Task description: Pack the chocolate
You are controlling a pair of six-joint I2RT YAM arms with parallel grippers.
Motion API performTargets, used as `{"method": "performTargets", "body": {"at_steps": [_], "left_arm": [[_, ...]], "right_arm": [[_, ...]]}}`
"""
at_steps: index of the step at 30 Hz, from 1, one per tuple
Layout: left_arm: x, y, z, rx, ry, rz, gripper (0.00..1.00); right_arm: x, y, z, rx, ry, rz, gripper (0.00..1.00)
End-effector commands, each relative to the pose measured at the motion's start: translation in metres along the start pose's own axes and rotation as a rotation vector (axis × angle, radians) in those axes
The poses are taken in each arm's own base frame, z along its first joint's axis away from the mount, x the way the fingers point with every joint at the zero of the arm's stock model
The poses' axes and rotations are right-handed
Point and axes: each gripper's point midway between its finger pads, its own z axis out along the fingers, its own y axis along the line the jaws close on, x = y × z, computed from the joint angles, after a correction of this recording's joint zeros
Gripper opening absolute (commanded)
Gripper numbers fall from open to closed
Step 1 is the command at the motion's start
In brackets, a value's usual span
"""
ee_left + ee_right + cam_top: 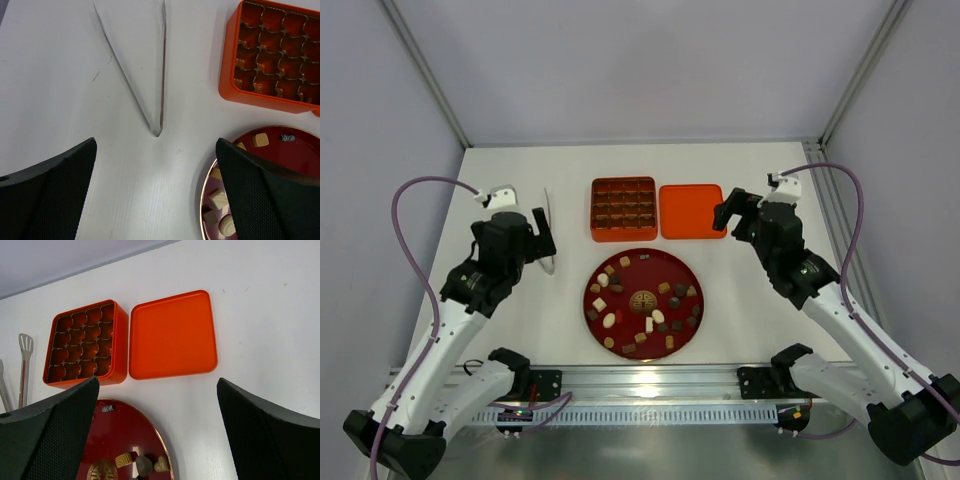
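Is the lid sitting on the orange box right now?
No, the lid lies flat on the table right beside the orange box, whose compartments are uncovered.

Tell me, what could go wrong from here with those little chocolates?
1. The chocolates are tiny and sit crowded on the plate. The wide-open left gripper could nudge neighbours or crush one.
2. The tongs lie flat and thin on the table, so they might slip when picked up.
3. The box has small cells, so a dropped piece may miss its cell.
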Motion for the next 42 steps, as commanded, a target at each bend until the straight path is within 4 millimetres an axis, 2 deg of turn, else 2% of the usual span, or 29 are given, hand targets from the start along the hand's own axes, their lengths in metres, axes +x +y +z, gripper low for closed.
{"method": "performTargets", "body": {"at_steps": [1, 7, 10, 13, 15, 17, 18, 21, 22, 24, 25, 28, 32, 35, 36, 38, 39, 41, 42], "left_arm": [[-0.012, 0.009, -0.006, -0.048, -0.039, -0.037, 1.00], [-0.003, 0.013, -0.002, -0.115, 0.024, -0.066, 1.00], [0.004, 0.011, 0.012, -0.154, 0.080, -0.059, 1.00], [0.024, 0.016, 0.039, -0.219, 0.194, -0.052, 1.00], [0.041, 0.026, 0.056, -0.262, 0.286, -0.070, 1.00], [0.048, 0.029, 0.070, -0.253, 0.331, -0.112, 1.00], [0.053, 0.037, 0.085, -0.263, 0.354, -0.138, 1.00], [0.056, 0.024, 0.107, -0.166, 0.399, -0.152, 1.00], [0.061, 0.024, 0.117, -0.168, 0.422, -0.141, 1.00], [0.054, 0.021, 0.129, -0.139, 0.417, -0.134, 1.00], [0.061, 0.022, 0.138, -0.139, 0.447, -0.120, 1.00], [0.063, 0.012, 0.154, -0.091, 0.462, -0.128, 1.00], [0.074, 0.015, 0.172, -0.117, 0.478, -0.121, 1.00], [0.075, 0.019, 0.185, -0.154, 0.473, -0.100, 1.00], [0.082, 0.021, 0.191, -0.162, 0.491, -0.092, 1.00], [0.078, 0.018, 0.202, -0.145, 0.478, -0.074, 0.99], [0.086, 0.019, 0.208, -0.149, 0.503, -0.063, 0.98], [0.084, 0.021, 0.216, -0.157, 0.503, -0.052, 0.95], [0.090, 0.023, 0.220, -0.167, 0.520, -0.048, 0.94]], "right_arm": [[-0.006, 0.004, -0.005, -0.029, -0.019, -0.018, 1.00], [-0.002, 0.010, -0.005, -0.055, 0.023, -0.041, 1.00], [0.005, 0.017, -0.002, -0.097, 0.050, -0.048, 1.00], [0.015, 0.027, 0.003, -0.140, 0.103, -0.056, 1.00], [0.018, 0.031, 0.005, -0.153, 0.122, -0.056, 1.00], [0.024, 0.035, 0.008, -0.170, 0.149, -0.057, 1.00], [0.028, 0.035, 0.009, -0.173, 0.161, -0.060, 1.00], [0.034, 0.039, 0.011, -0.198, 0.173, -0.052, 1.00], [0.034, 0.041, 0.012, -0.206, 0.171, -0.048, 1.00], [0.037, 0.044, 0.011, -0.228, 0.178, -0.045, 1.00], [0.037, 0.046, 0.012, -0.239, 0.176, -0.041, 1.00], [0.041, 0.050, 0.013, -0.256, 0.190, -0.035, 1.00], [0.042, 0.051, 0.014, -0.263, 0.196, -0.038, 1.00], [0.042, 0.052, 0.014, -0.266, 0.194, -0.036, 1.00], [0.043, 0.052, 0.014, -0.266, 0.198, -0.038, 1.00], [0.043, 0.051, 0.013, -0.266, 0.201, -0.038, 1.00], [0.043, 0.051, 0.012, -0.265, 0.200, -0.038, 1.00], [0.046, 0.049, 0.011, -0.264, 0.204, -0.037, 1.00], [0.046, 0.049, 0.010, -0.266, 0.205, -0.037, 1.00]]}}
